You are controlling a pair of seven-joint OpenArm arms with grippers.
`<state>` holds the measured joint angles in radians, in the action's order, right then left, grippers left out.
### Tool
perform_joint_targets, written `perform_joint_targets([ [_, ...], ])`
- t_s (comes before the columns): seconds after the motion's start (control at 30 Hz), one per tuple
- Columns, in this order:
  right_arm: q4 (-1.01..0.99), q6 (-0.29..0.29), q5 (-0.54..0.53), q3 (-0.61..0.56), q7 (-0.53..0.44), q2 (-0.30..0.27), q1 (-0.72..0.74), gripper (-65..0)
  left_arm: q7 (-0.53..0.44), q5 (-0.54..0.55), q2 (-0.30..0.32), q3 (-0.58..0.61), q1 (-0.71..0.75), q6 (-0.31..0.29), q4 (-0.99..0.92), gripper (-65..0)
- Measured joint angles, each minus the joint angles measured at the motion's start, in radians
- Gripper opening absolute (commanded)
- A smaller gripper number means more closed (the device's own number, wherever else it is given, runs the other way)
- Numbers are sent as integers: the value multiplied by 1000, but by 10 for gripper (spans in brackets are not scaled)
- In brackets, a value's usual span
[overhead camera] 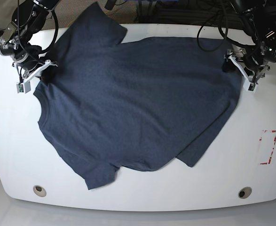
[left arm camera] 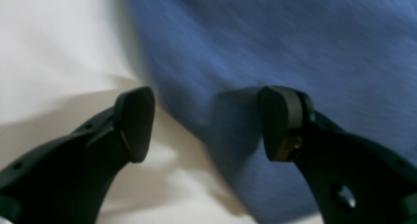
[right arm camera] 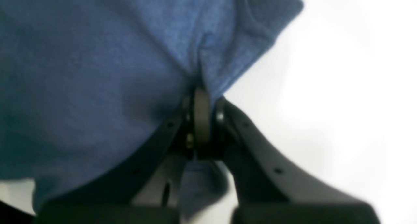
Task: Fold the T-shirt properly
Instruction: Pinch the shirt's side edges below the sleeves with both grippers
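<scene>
While the T-shirt (overhead camera: 138, 108) lies spread across the white worktop (overhead camera: 250, 179), both arms sit at its far corners.

T-shirt: dark slate-blue, lying mostly flat and skewed on the worktop; collar end toward the base view's left, hem end toward its right; one sleeve points to the far edge, the other to the near edge.

Right hand (right arm camera: 202, 97): clenched on a fold of the T-shirt; in the right wrist view the cloth bunches into a crease right where the two fingers (right arm camera: 201, 116) meet, and a bit of blue fabric hangs below them. In the base view it sits at the left side, by the shoulder near the collar (overhead camera: 40, 101).

Left hand (left arm camera: 208, 123): released, its two dark pads (left arm camera: 135, 123) standing well apart; one pad is over bare worktop, the other over blue cloth, with the T-shirt's edge running between them. The left wrist view is blurred, so I cannot tell whether the pads touch the fabric. In the base view it is at the right side, by the hem corner.

Worktop: white, rounded corners, two round holes (overhead camera: 39, 190) near the front edge; a red-and-white marking (overhead camera: 267, 147) lies on its right part, well apart from the T-shirt.
</scene>
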<state>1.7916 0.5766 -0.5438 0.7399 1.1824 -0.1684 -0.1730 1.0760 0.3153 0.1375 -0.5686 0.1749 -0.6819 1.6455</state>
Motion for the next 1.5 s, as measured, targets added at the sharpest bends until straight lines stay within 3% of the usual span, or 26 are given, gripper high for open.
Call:
perform_joint_targets([
  [0.07, 1, 0, -3, 1, -2, -19, 10, -650, -4, 2, 1, 30, -1, 0, 2, -382],
  [0.17, 1, 0, -10, -2, -3, -32, 17, -650, -2, 6, 1, 70, -10, 0, 3, -443],
  [0.3, 1, 0, -6, -2, 0, -44, 27, -650, 24, 4, -1, 96, -47, 0, 8, -383],
  [0.47, 1, 33, -9, -1, 1, -50, 34, -650, 106, 11, 0, 92, -54, -5, 72, -210],
  [0.57, 1, 34, -10, -1, -1, -47, 39, -650, 111, 3, 0, 84, -34, -8, 159, -157],
  [1.07, 1, 45, -10, -1, 0, -40, 37, -650, 105, 2, 10, -15, 31, -12, 148, -157],
  [1.5, 1, 45, -8, -2, -1, -40, 31, -650, 19, 14, 9, 114, 12, -12, 31, -157],
])
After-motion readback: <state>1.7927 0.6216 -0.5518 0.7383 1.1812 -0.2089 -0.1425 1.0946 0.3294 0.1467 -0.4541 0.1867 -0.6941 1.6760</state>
